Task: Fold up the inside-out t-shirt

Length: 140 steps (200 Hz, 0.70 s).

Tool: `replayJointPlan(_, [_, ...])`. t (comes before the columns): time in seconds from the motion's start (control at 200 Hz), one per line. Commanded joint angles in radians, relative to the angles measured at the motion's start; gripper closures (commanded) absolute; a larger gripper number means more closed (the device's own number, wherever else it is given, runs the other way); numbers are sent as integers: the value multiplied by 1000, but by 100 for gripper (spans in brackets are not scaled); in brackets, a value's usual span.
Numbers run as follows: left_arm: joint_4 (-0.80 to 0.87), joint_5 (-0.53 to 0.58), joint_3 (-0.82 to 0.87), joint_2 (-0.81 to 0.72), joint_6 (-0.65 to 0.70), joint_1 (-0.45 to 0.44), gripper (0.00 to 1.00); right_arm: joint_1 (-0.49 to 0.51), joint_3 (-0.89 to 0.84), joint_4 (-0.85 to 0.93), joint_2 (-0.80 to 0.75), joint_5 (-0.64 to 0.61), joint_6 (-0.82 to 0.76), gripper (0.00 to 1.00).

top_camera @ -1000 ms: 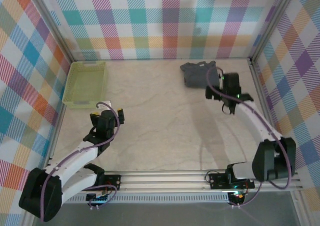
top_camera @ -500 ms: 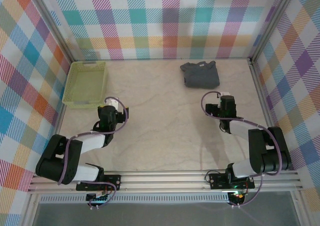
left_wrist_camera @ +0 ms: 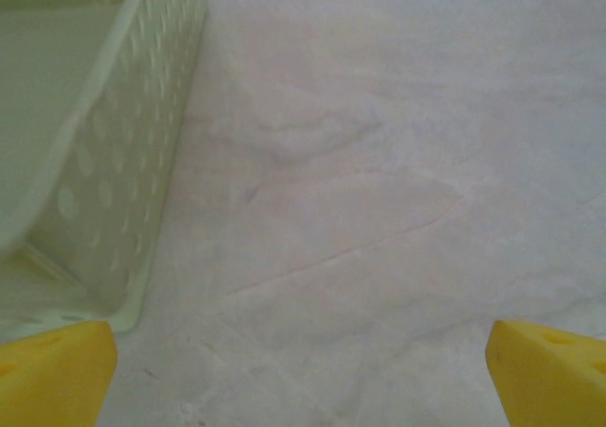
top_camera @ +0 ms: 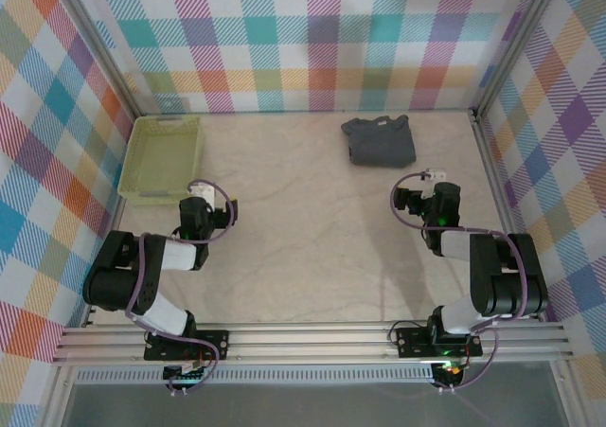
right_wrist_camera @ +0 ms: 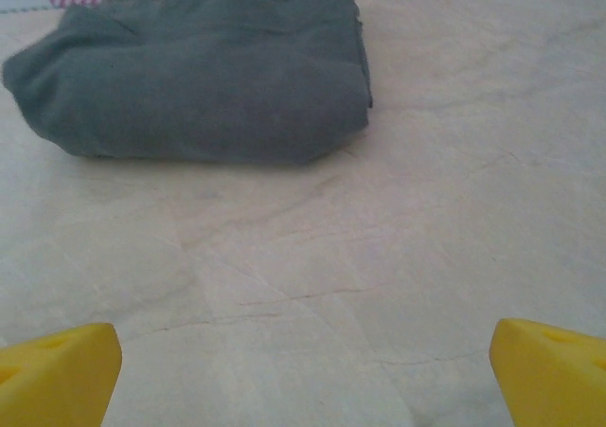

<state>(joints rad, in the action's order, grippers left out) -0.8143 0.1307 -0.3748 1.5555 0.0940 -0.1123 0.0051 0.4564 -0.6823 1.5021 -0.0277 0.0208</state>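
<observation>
The inside-out t-shirt [top_camera: 379, 140] is a dark slate-grey bundle, folded small, lying at the back right of the table. In the right wrist view the t-shirt [right_wrist_camera: 199, 86] lies ahead, across the top left. My right gripper [top_camera: 430, 196] is held above the table a short way in front of it, apart from it. The right gripper [right_wrist_camera: 308, 365] is open, with bare table between its yellow fingertips [right_wrist_camera: 57, 365]. My left gripper [top_camera: 200, 205] sits by the basket's near right corner. The left gripper [left_wrist_camera: 317, 370] is open and holds nothing.
A lime-green mesh basket [top_camera: 161, 159] stands at the back left; its wall [left_wrist_camera: 104, 143] is close on the left in the left wrist view. Checked walls enclose the table on three sides. Both arms are folded back near their bases.
The right gripper has drawn back from the t-shirt toward the near side. Both arms have folded down and back. The t-shirt has stayed in place.
</observation>
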Motion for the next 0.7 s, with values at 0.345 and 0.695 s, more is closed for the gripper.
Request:
replayJointPlan(0.345, [-16, -2, -31, 5, -40, 13, 0, 3, -51, -154, 27, -12, 10, 0])
replayJointPlan(0.695, [-8, 28, -35, 5, -54, 14, 0, 8, -50, -148, 25, -12, 3, 0])
